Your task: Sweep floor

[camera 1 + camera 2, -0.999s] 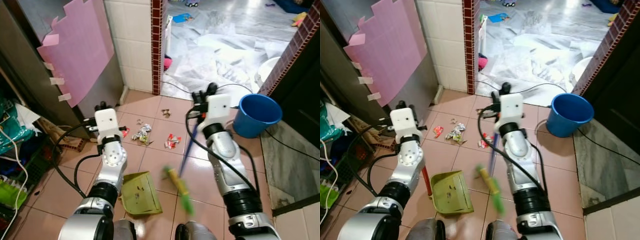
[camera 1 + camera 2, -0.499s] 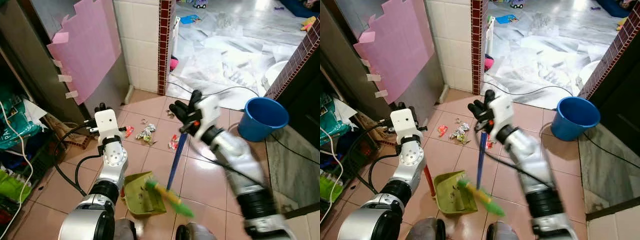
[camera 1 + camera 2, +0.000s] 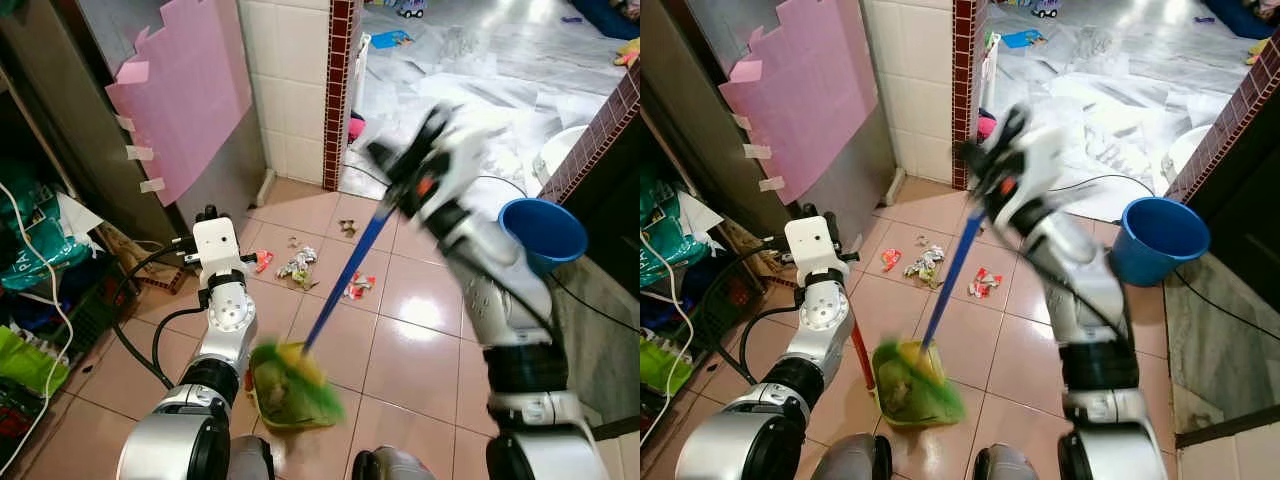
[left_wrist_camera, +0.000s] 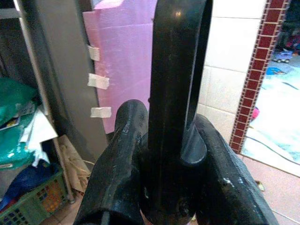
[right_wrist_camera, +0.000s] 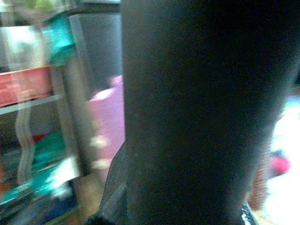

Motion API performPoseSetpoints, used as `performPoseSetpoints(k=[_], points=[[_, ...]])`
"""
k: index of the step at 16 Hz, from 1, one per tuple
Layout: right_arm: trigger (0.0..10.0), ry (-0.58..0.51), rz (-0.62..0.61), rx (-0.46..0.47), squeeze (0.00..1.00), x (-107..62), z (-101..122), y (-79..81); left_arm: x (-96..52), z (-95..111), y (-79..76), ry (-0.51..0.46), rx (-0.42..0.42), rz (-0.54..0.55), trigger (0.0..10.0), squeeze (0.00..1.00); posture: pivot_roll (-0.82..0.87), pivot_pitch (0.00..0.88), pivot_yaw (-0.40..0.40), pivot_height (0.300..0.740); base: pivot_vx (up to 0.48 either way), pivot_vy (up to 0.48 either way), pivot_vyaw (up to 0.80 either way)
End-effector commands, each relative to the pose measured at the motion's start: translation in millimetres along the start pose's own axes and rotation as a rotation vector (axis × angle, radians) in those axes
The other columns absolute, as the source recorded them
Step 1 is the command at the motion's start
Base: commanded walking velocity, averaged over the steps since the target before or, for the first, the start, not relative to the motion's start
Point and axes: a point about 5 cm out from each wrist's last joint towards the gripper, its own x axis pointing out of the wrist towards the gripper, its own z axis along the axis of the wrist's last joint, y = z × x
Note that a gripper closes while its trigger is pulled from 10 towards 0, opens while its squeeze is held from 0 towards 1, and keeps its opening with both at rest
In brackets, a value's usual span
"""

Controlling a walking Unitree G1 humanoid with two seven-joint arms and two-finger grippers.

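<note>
A broom with a blue handle (image 3: 345,275) slants across the tiles. Its green bristles (image 3: 305,392) lie over the yellow-green dustpan (image 3: 888,385) near my feet. My right gripper (image 3: 398,172), blurred and raised, is shut on the broom's top end. My left gripper (image 3: 207,214) is shut on the black loop (image 4: 180,70) at the top of the dustpan's red stick (image 3: 862,355). Wrappers (image 3: 300,268) and a red-and-white scrap (image 3: 360,287) lie on the tiles beyond the dustpan.
A blue bucket (image 3: 545,230) stands at the right by a dark doorway. A pink sheet (image 3: 185,90) is taped to the grey panel on the left. Below it are bags, a green crate (image 3: 20,370) and black cables (image 3: 140,330). Grey-and-white marble covers the far room's floor.
My right arm has swung up and back, tilting the broom. The bristles have slid left onto the dustpan. The left arm has stayed put, and the camera has shifted slightly.
</note>
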Motion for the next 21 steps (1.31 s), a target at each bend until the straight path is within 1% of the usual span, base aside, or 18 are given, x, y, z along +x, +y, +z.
performPoseSetpoints(k=[1,2,4,5,7,8,10,11,12,14,16,17,18,19,20,21], points=[[10.0,-0.098,-0.05,-0.122,0.0,3.8,24,-6.9,-6.3,-13,-6.8,0.084,0.002,-0.054,10.0,0.0,-0.08,0.052,0.018,0.74,0.0,0.0,0.0],[10.0,-0.108,-0.069,-0.135,0.0,4.4,26,-8.9,-6.6,-13,-8.5,0.092,-0.008,-0.07,10.0,0.0,-0.08,0.052,0.018,0.74,0.0,0.0,0.0],[10.0,-0.126,-0.128,-0.225,0.0,3.8,30,-14.5,-7.5,-14,-15.1,0.118,-0.025,-0.137,10.0,0.0,-0.08,0.052,0.022,0.74,0.0,0.0,0.0],[10.0,-0.118,-0.155,-0.256,0.0,1.4,26,-17.2,-9.3,-14,-23.8,0.131,-0.038,-0.227,10.0,0.0,-0.09,0.053,0.024,0.74,0.0,0.0,0.0],[10.0,-0.098,-0.187,-0.309,0.0,-2.1,18,-18.8,-12.5,-13,-34.2,0.142,-0.079,-0.358,10.0,0.0,-0.09,0.054,0.028,0.74,0.0,0.0,0.0],[10.0,-0.06,-0.233,-0.342,0.0,-7.3,7,-22.5,-15.1,-12,-40.0,0.15,-0.095,-0.435,10.0,0.0,-0.09,0.054,0.028,0.74,0.0,0.0,0.0],[10.0,0.0,-0.291,-0.411,0.0,-13.3,-7,-27.4,-18.5,-13,-44.3,0.16,-0.109,-0.543,10.0,0.0,-0.09,0.058,0.032,0.74,0.0,0.0,0.0],[10.0,0.017,-0.314,-0.427,0.0,-15.3,-10,-29.1,-18.9,-13,-43.4,0.163,-0.096,-0.568,10.0,0.0,-0.08,0.06,0.036,0.74,0.0,0.0,0.0],[10.0,0.03,-0.328,-0.447,0.0,-16.9,-14,-29.8,-18.9,-14,-40.3,0.165,-0.079,-0.584,10.0,0.0,-0.08,0.061,0.042,0.74,0.0,0.0,0.0],[10.0,0.031,-0.339,-0.447,0.0,-18.0,-16,-30.0,-17.1,-14,-35.1,0.156,-0.071,-0.581,10.0,0.0,-0.08,0.062,0.044,0.74,0.0,0.0,0.0],[10.0,0.032,-0.343,-0.443,0.0,-18.9,-19,-29.7,-14.9,-9,-31.3,0.139,-0.09,-0.583,10.0,0.0,-0.08,0.063,0.044,0.74,0.0,0.0,0.0],[10.0,0.037,-0.348,-0.448,0.0,-19.4,-21,-30.0,-14.9,-8,-30.8,0.141,-0.116,-0.586,10.0,0.0,-0.08,0.063,0.044,0.74,0.0,0.0,0.0],[10.0,0.064,-0.381,-0.467,0.0,-21.0,-25,-33.3,-14.6,-7,-30.0,0.145,-0.138,-0.573,10.0,0.0,-0.08,0.061,0.044,0.74,0.0,0.0,0.0],[10.0,0.082,-0.444,-0.48,0.0,-24.3,-28,-38.0,-14.9,-4,-28.8,0.14,-0.162,-0.57,10.0,0.0,-0.08,0.061,0.044,0.74,0.0,0.0,0.0],[10.0,0.091,-0.474,-0.481,0.0,-26.4,-30,-40.0,-15.6,-3,-28.2,0.138,-0.179,-0.572,10.0,0.0,-0.08,0.057,0.047,0.74,0.0,0.0,0.0],[10.0,0.09,-0.51,-0.479,0.0,-32.9,-33,-40.1,-14.3,1,-20.9,0.101,-0.176,-0.513,10.0,0.0,-0.08,0.045,0.052,0.74,0.0,0.0,0.0]])
